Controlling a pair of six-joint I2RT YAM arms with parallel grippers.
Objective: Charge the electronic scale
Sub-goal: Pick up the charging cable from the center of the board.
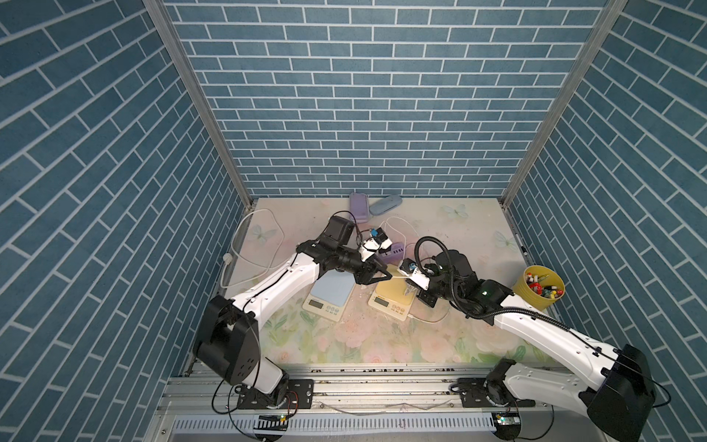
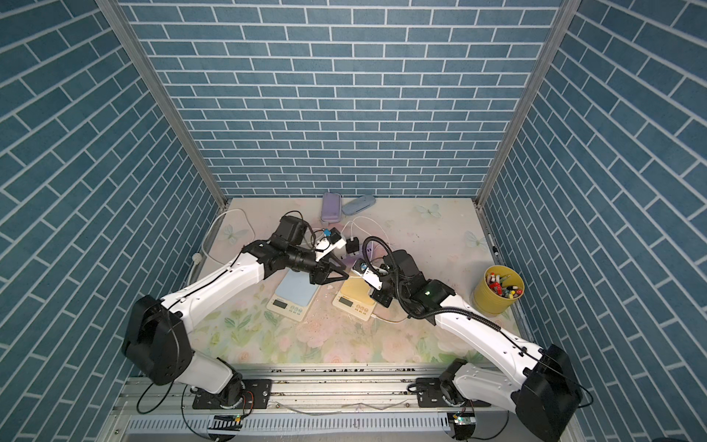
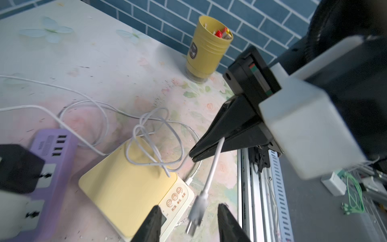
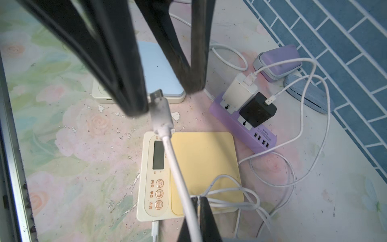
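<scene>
Left edge of desk (image 1: 344, 344): loose white cord (image 1: 228, 258) lying in a loop, well apart from both arms.

Left hand (image 3: 189, 206) is over mid-desk and released. Its fingers (image 3: 150, 224) are spread wide and grip nothing. USB plug (image 3: 193, 215) hangs in the gap between them. Left wrist view shows it clear of both fingers. Right wrist view puts the plug right against one finger, so I can't tell if they touch.

Blue scale (image 1: 329, 292) sits mid-desk, partly hidden by the left arm in both top views. Yellow scale (image 1: 388, 302) is just beside it on the right, flat, display toward the near edge. A white connector (image 4: 155, 227) sits against its side at the button end.

White cable (image 4: 176, 167) runs from the right hand up to the plug. Slack coils lie on the yellow plate.

Right hand (image 4: 196, 201) is clenched on that cable behind the plug, above the yellow scale.

Purple power strip (image 4: 247, 130) lies beyond the yellow scale toward the far edge, near but apart. A white adapter (image 4: 238, 90) and a black adapter (image 4: 257, 109) are plugged into it, each with its own cable. Its row of USB ports is at the end nearest the scale.

Far edge, centre: purple case (image 1: 359, 206) and grey-blue case (image 1: 385, 204) side by side.

Right edge: yellow cup (image 1: 535, 294), upright, full of pens.
</scene>
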